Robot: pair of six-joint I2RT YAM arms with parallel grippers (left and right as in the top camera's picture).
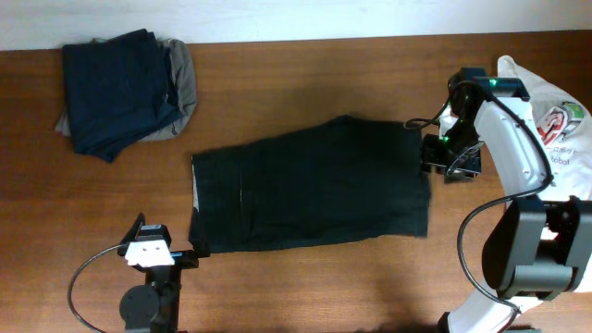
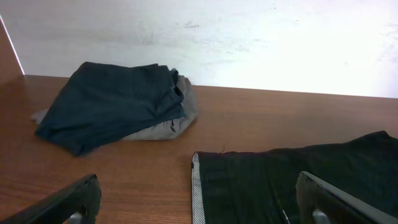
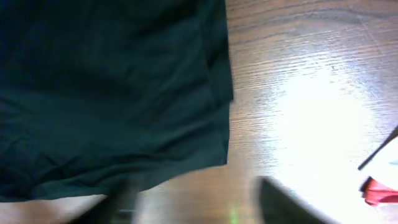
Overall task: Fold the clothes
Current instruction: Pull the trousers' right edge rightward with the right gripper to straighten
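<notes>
A dark, nearly black garment [image 1: 310, 188] lies spread flat in the middle of the wooden table; it also shows in the left wrist view [image 2: 292, 180] and the right wrist view [image 3: 106, 87]. A pile of folded clothes [image 1: 125, 88], dark blue over grey, sits at the back left and shows in the left wrist view [image 2: 112, 106]. My left gripper [image 2: 196, 205] is open and empty near the garment's front left corner [image 1: 157, 248]. My right gripper [image 3: 205, 208] is open and empty just off the garment's right edge [image 1: 450, 153].
A white bag with a red print [image 1: 555, 116] lies at the table's right side, behind the right arm. A white wall [image 2: 249, 37] stands behind the table's far edge. Bare wood [image 1: 305, 79] lies between the pile and the garment.
</notes>
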